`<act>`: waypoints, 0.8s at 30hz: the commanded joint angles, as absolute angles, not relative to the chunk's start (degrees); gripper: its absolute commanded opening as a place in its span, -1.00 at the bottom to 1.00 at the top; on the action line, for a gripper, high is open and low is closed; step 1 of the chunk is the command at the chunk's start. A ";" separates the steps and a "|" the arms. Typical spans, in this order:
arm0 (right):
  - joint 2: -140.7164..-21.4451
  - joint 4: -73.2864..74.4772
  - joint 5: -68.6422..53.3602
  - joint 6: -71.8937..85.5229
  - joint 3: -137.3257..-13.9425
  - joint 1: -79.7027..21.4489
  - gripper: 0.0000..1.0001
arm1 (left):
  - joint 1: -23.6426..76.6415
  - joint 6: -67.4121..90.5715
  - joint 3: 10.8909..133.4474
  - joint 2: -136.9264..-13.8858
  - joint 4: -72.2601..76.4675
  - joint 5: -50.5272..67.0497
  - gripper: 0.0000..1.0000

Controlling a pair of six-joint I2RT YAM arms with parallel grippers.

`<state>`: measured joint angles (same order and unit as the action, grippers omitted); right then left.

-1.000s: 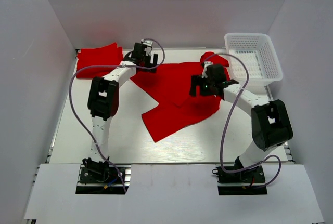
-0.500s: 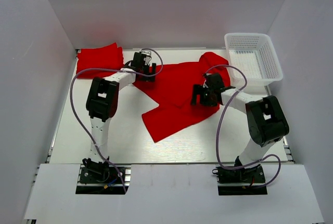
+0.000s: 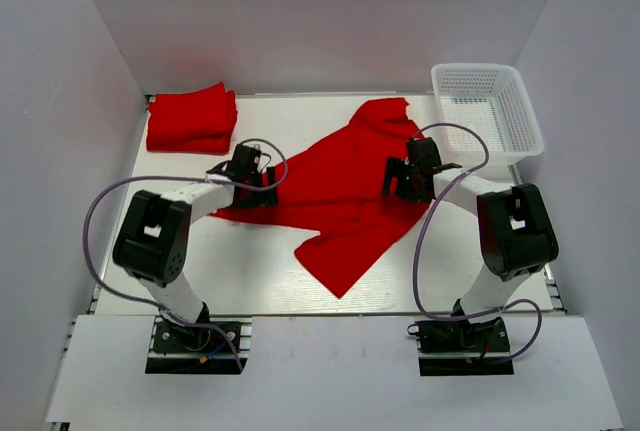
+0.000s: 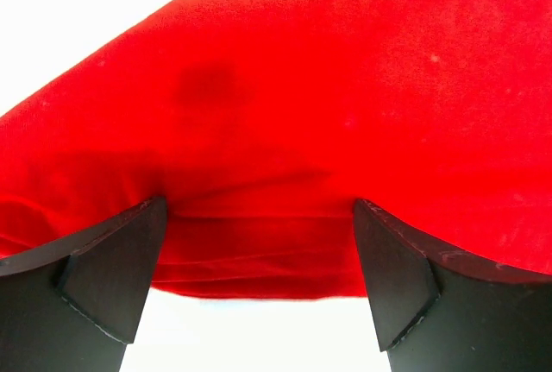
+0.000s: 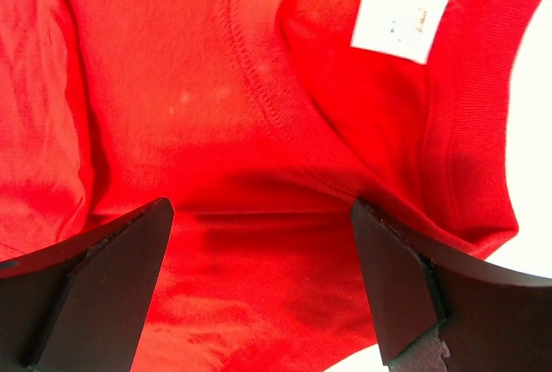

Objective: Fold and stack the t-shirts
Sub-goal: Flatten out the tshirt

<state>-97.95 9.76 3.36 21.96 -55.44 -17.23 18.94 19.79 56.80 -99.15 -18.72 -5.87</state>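
left gripper (image 3: pixel 255 186) jaws wide, shifted nearer onto t-shirt (image 3: pixel 340 196) left edge | right gripper (image 3: pixel 398 183) jaws wide on cloth | t-shirt now lies flatter

My fingers (image 4: pixel 103 281) are black. The open t-shirt (image 3: pixel 345 186) is plain bright red, with a small white tag (image 5: pixel 400 16). The folded t-shirts (image 3: pixel 190 119) are red too. The basket (image 3: pixel 487 116) is white mesh.

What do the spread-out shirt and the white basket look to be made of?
Spread t-shirt: soft matte knit cloth, probably cotton jersey; it lies in creases, and the right wrist view shows a stitched collar seam and a white sewn-in label. Basket: rigid white plastic, probably moulded, with mesh-holed walls.
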 commanded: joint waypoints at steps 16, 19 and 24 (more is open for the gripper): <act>-82.02 10.63 -0.28 17.22 -51.95 -16.79 0.81 | 23.72 19.52 65.29 -88.15 -29.53 -4.68 1.00; -78.14 12.65 6.55 20.47 -49.84 -16.61 0.81 | 28.81 15.92 70.30 -92.44 -29.00 -3.34 1.00; -72.26 14.67 13.00 26.61 -44.48 -16.00 0.81 | 41.45 10.82 78.91 -101.41 -30.05 -2.81 1.00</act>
